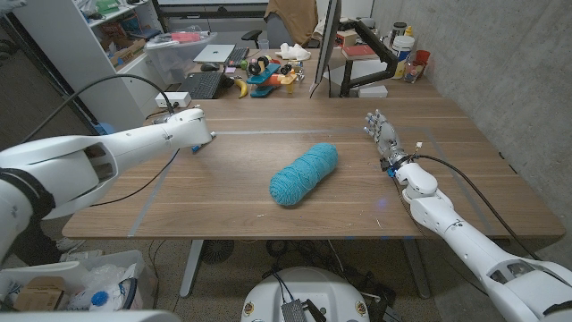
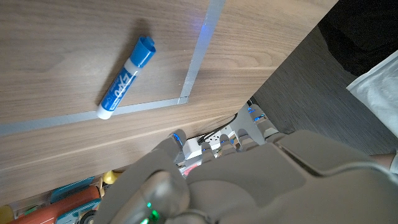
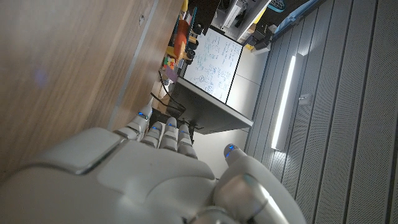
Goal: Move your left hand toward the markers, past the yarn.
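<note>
bench [image 1: 223,192]: wooden, pale tape lines running across it; taking up most of the head view.
left arm [image 1: 98,161]: coming in from the bench's left side, reaching toward the far left part of the top.
right arm [image 1: 447,219]: reaching along the bench's right side, cable trailing beside it.
yarn [image 1: 304,173]: teal skein, lying diagonally at mid bench, between the two arms and well apart from both hands.
left hand [image 1: 198,134]: sitting at the arm's tip over the far left of the bench, left of the yarn and farther back. Fingers are pointing forward and mostly hidden, so I cannot tell whether they are spread or curled. Nothing visibly in it.
right hand [image 1: 382,134]: raised above the bench right of the yarn, fingers apart and reaching toward the far edge, holding nothing. In the right wrist view [image 3: 155,168] the fingers are showing side by side, extended.
marker [image 2: 126,76]: blue-capped, white barrel with blue print, lying flat on the wood beside a tape corner in the left wrist view. In the head view a blue speck [image 1: 193,148] is showing just under the left hand. Not being touched as far as I can see.
back clutter: keyboard [image 1: 201,85], banana [image 1: 239,87], monitor [image 1: 327,40] sitting beyond the bench's far edge.
</note>
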`<state>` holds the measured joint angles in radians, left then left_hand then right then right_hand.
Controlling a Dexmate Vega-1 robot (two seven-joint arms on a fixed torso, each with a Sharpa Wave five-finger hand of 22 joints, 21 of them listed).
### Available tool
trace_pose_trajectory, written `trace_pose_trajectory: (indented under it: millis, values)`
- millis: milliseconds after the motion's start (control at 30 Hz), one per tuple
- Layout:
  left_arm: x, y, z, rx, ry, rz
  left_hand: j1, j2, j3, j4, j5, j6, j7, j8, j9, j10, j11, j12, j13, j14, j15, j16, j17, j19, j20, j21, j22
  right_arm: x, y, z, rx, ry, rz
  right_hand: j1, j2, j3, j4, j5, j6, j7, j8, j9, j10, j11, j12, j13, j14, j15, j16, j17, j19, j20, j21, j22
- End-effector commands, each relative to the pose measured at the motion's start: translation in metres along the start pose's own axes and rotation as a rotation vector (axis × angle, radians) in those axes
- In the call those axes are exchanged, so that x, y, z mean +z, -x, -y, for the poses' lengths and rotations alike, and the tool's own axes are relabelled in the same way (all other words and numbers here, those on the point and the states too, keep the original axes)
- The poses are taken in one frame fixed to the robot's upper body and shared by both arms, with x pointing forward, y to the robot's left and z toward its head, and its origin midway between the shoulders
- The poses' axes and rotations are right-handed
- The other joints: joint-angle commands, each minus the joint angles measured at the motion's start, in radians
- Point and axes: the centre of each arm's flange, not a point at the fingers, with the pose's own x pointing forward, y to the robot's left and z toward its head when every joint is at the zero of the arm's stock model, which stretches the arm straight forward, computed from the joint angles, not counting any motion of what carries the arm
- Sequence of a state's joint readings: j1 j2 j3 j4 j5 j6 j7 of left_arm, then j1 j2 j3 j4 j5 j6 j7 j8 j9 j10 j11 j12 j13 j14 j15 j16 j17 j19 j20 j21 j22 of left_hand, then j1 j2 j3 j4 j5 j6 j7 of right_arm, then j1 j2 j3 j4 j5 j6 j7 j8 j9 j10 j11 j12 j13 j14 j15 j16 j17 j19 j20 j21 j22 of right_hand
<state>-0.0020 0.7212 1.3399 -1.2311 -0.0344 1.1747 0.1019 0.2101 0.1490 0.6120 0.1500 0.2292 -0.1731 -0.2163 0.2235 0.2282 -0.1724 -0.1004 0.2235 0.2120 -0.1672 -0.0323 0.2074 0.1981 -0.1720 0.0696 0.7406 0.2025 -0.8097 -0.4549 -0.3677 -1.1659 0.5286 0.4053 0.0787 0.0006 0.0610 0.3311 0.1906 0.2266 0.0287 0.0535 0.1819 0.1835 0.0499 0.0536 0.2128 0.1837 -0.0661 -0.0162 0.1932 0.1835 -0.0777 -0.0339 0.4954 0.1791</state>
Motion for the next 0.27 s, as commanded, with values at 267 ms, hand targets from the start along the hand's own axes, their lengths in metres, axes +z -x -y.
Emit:
trace_pose_trajectory:
  millis: [267]
  values:
    - [0.000,-0.009,0.008,-0.020,-0.005,0.064,0.006,0.033,0.003,0.020,-0.012,-0.295,-0.007,0.006,0.006,-0.256,0.009,-0.005,0.005,-0.277,-0.013,0.001,0.011,-0.314,-0.004,0.005,0.008,-0.013,0.065,0.012,-0.080,-0.014,-0.005,-0.002,0.120,-0.006,-0.001,0.005,0.011,-0.003,0.011,0.002,0.006,0.003,0.002,0.003,0.002,-0.001,0.003,0.003,0.005,-0.097,-0.004,0.003]
